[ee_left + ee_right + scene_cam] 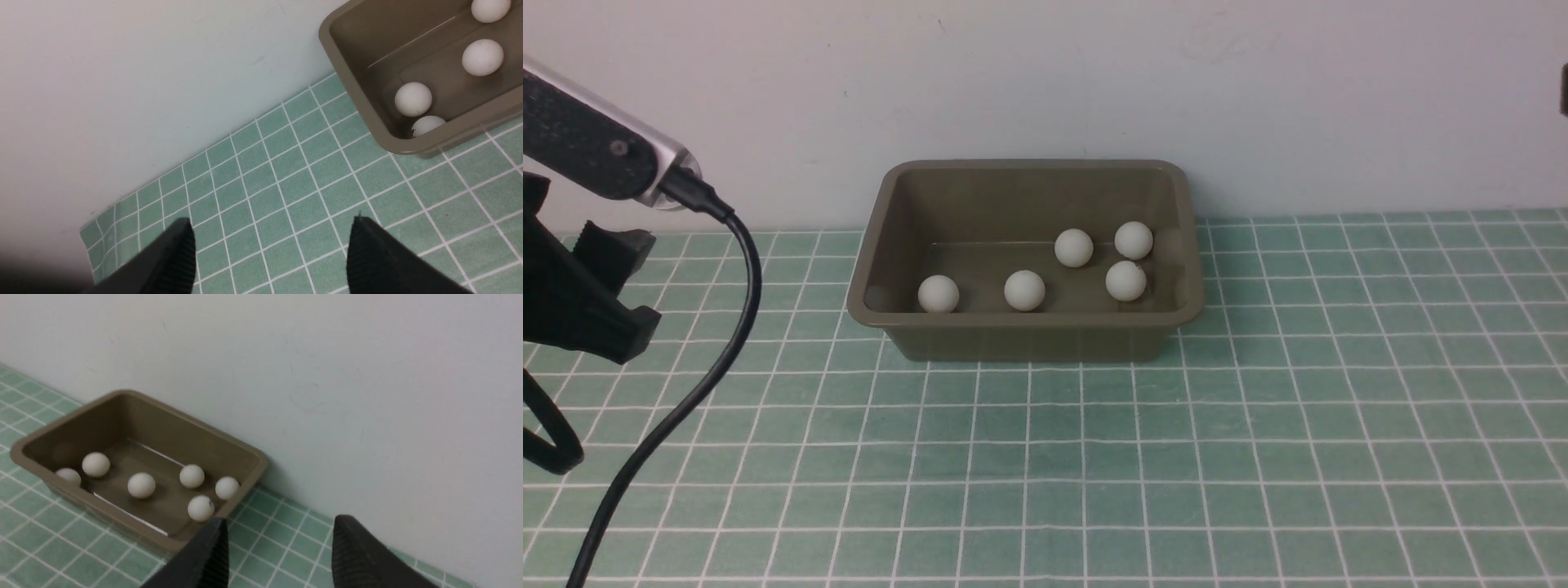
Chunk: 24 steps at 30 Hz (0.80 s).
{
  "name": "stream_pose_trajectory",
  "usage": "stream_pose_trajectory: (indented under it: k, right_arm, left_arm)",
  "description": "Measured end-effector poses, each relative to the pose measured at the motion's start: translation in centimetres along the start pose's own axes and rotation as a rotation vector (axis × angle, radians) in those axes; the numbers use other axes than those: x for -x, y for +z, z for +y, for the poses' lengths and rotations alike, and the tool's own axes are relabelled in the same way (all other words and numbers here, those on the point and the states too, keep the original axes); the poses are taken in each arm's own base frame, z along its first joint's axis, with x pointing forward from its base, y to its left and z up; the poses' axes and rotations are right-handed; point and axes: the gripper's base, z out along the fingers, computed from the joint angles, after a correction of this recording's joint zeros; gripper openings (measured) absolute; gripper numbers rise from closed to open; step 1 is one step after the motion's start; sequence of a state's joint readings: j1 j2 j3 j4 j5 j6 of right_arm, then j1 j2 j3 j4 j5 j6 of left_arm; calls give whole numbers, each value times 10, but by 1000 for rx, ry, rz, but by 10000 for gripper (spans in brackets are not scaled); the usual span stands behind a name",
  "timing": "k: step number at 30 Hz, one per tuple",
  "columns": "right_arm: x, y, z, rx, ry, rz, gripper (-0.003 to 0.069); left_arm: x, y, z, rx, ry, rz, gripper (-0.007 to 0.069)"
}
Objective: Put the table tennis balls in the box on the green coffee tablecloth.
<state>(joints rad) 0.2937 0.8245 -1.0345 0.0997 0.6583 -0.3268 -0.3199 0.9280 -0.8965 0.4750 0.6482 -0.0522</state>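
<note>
While both arms stand clear of the work, the entry reads as follows.

Item: table tennis balls, six, matte white, one or two with a small dark mark. All lie loose on the floor of the box. The front view shows only five; the sixth sits low against the near wall.

Container: olive-brown plastic box on the green coffee tablecloth, hard by the wall.

Left end effector: fingers wide apart, empty; box ahead of it and off to its right, well apart.

Right end effector: fingers apart with nothing between them; box ahead and to its left, well apart.

Handling, by judgement: very light, stiff thin shell, smooth, quick to roll or squirt free. Grip across the widest middle, gently.

Status, by judgement: no ball visible on the cloth; task appears complete.
</note>
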Motion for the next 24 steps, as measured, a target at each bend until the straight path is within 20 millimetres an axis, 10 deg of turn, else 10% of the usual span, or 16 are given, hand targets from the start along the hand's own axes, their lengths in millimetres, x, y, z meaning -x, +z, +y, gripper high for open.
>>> stream_pose_trajectory:
  k: [8,13,24]
  right_arm:
    - [-47,-33,-14,-217,134,171,328]
    - [-92,-66,-5,-394,204,-11,327]
    - [-214,-54,26,-547,289,-68,327]
  left_arm:
    - [0,0,0,0,0,0,447]
    - [0,0,0,0,-1,0,447]
    - [0,0,0,0,-1,0,447]
